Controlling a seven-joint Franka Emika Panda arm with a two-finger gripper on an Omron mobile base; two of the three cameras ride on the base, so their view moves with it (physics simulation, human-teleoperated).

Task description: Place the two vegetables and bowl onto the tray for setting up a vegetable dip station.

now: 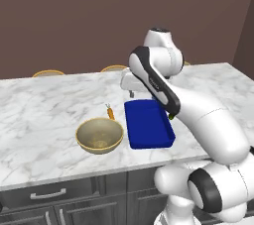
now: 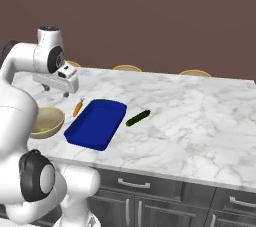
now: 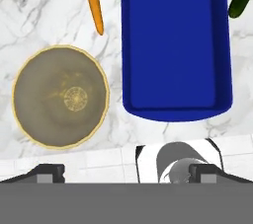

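Your gripper (image 3: 126, 171) is hovering high above the marble counter (image 1: 44, 105), its fingers spread wide apart and holding nothing. Taking the tray (image 3: 175, 50) as your landmark: it is sitting bare on the counter, the bowl (image 3: 60, 95) is resting just beside its left side near the counter's front edge, and the carrot (image 3: 95, 7) is lying left of its far corner, apart from both. The cucumber (image 2: 138, 118) is lying off its right side, seemingly not touching the rim.
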